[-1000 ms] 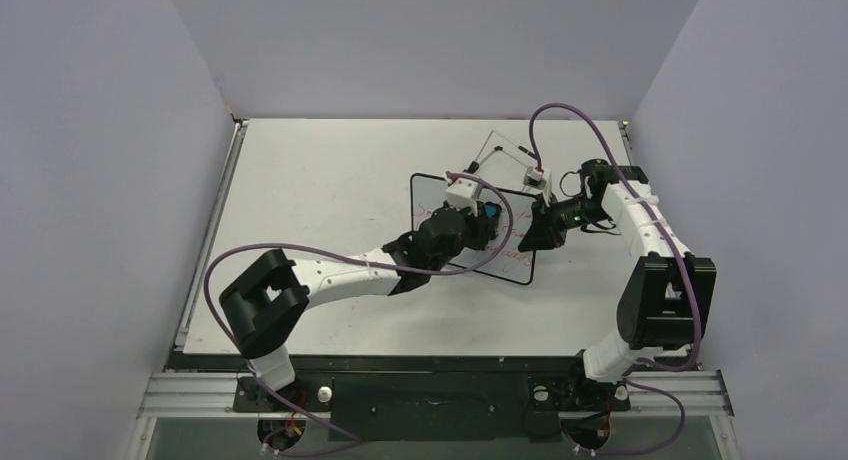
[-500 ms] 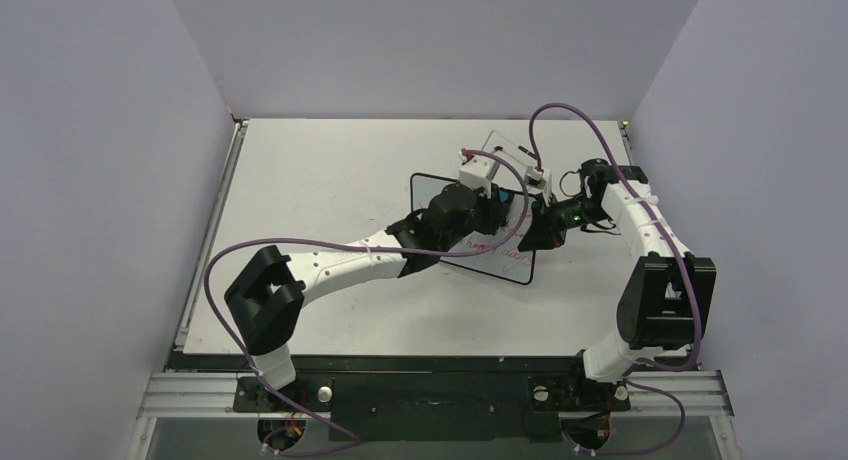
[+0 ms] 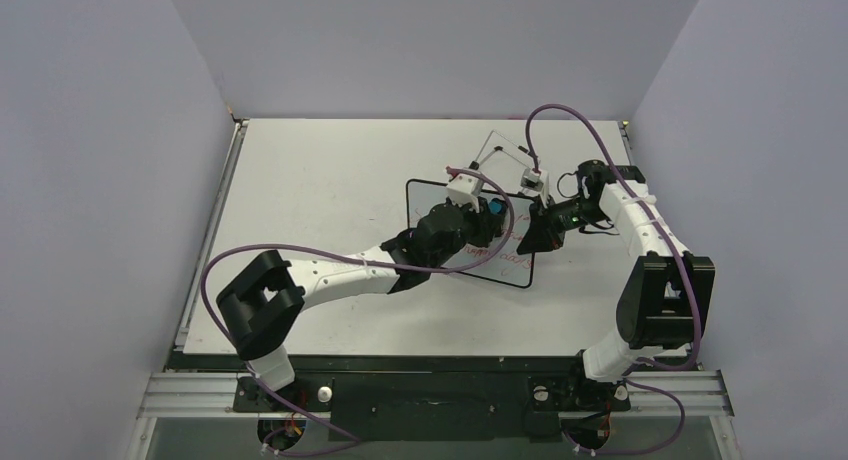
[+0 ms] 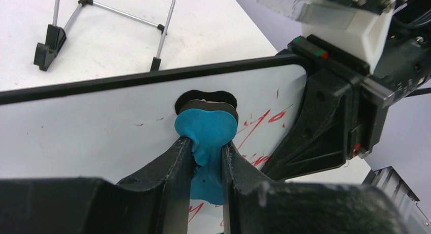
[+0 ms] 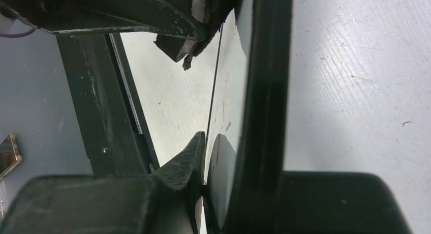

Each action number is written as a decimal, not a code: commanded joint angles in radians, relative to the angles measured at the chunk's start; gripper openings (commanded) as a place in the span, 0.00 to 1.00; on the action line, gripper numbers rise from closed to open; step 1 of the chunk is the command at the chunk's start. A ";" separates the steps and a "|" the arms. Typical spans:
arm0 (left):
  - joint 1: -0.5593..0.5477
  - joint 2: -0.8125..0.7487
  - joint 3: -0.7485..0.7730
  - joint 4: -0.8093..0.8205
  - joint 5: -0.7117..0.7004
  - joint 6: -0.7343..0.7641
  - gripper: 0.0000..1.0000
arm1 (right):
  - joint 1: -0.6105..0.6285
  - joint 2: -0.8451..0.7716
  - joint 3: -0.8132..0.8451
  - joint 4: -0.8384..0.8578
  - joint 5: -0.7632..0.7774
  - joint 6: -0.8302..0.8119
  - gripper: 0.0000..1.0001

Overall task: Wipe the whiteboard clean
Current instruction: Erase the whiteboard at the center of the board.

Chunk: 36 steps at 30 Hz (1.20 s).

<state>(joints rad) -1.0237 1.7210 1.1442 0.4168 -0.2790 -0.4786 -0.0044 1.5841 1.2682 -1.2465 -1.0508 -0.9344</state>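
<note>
Left gripper (image 4: 206,147) hides eraser (image 4: 206,126) base | whiteboard (image 4: 91,135) writing partly hidden

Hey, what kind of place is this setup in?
Likely a robotics lab test cell: plain lilac partition walls box in a white tabletop, and two white jointed arms are bolted to a metal rail at its near edge.

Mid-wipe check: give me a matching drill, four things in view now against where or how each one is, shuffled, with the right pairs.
1. blue eraser
2. whiteboard
3. wire easel stand
4. right gripper

A. standing on the table beyond the whiteboard, nothing touching it
B. clamped on the whiteboard's edge
C. pinched between the left gripper's fingers
D. red writing on its white face

Pairs: 1-C, 2-D, 3-A, 4-B
</note>
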 commanded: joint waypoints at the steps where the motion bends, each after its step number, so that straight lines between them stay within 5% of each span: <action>1: 0.022 0.011 -0.057 -0.093 -0.076 0.006 0.00 | 0.049 -0.012 0.010 -0.118 -0.011 -0.092 0.00; 14: 0.054 -0.005 0.152 -0.216 -0.147 0.094 0.00 | 0.050 -0.013 0.010 -0.117 -0.012 -0.093 0.00; 24: -0.057 0.033 0.069 -0.098 -0.062 0.018 0.00 | 0.049 -0.012 0.010 -0.117 -0.012 -0.095 0.00; 36: 0.025 0.019 -0.003 -0.163 -0.268 -0.019 0.00 | 0.049 -0.016 0.011 -0.123 -0.014 -0.099 0.00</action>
<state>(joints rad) -1.0843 1.7298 1.1690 0.3542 -0.4446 -0.4950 0.0006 1.5845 1.2682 -1.2602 -1.0447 -0.9455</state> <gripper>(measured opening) 0.188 0.073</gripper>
